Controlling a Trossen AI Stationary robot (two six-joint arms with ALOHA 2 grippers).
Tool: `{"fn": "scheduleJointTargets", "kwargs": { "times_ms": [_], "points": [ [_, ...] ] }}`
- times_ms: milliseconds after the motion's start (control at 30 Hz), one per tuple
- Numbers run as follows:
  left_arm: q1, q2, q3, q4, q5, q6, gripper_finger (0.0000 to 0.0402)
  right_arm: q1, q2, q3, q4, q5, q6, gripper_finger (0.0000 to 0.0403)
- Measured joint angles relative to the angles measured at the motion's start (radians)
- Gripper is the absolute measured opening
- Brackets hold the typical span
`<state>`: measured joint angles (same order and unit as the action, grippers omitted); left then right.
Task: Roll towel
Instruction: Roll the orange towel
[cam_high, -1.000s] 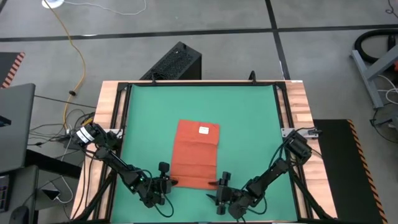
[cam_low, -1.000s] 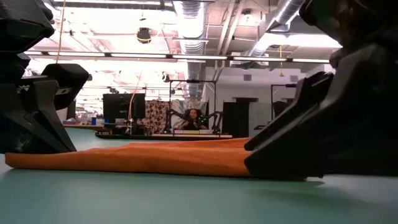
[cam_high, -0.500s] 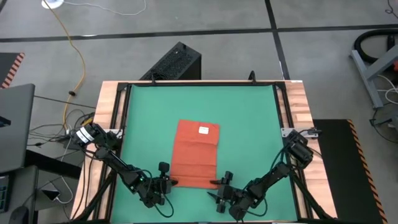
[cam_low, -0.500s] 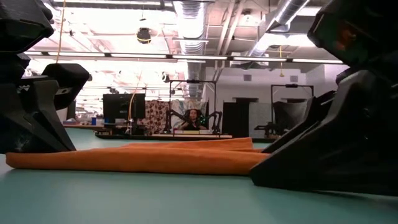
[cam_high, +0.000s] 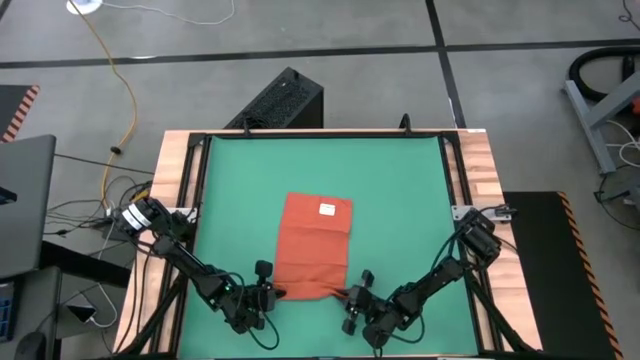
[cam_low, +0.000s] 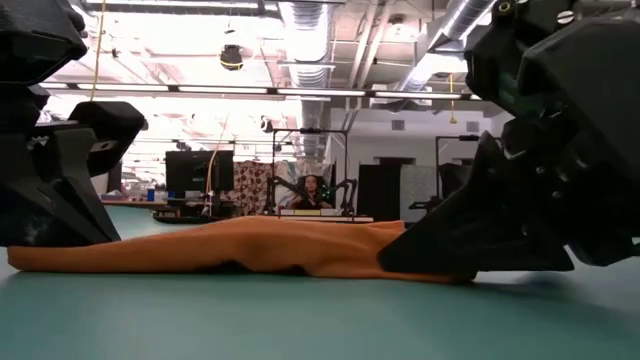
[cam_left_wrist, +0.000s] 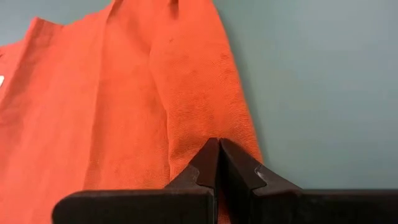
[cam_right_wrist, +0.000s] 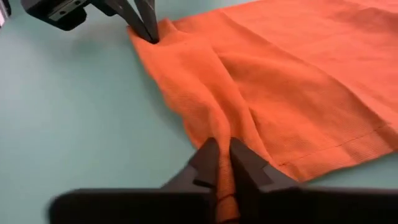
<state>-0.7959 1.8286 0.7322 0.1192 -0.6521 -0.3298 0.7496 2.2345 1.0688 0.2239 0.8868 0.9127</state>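
The right gripper (cam_right_wrist: 224, 163) has just snapped closed on the towel (cam_high: 316, 248), pinching its near edge at one corner; a ridge of cloth now bunches up there. The left gripper (cam_left_wrist: 219, 163) stays clenched on the other near corner. The towel lies mid-mat (cam_high: 400, 190) on the table (cam_high: 482, 170). Both corners held, so the rolling can probably begin.

A robotics lab: exposed ceiling ducts (cam_low: 305, 30) above another robot rig (cam_low: 310, 190).
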Motion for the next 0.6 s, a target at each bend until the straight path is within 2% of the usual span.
{"fn": "scheduleJointTargets", "kwargs": {
  "times_ms": [100,233,400,600],
  "points": [
    [0.000,-0.024,0.000,0.001,0.020,0.002,0.0000,0.010,-0.006,0.000,0.001,0.001,0.000,0.0020],
    [-0.001,-0.096,-0.001,-0.008,0.050,0.026,0.0000,0.023,-0.040,0.012,-0.004,-0.025,0.010,0.0025],
    [-0.002,-0.197,0.010,0.012,0.026,0.113,0.0000,0.028,-0.103,0.022,-0.023,-0.106,0.005,0.0022],
    [0.020,-0.203,0.008,0.036,-0.015,0.236,0.0000,-0.003,-0.174,0.021,-0.053,-0.222,0.053,0.0021]
  ]
}}
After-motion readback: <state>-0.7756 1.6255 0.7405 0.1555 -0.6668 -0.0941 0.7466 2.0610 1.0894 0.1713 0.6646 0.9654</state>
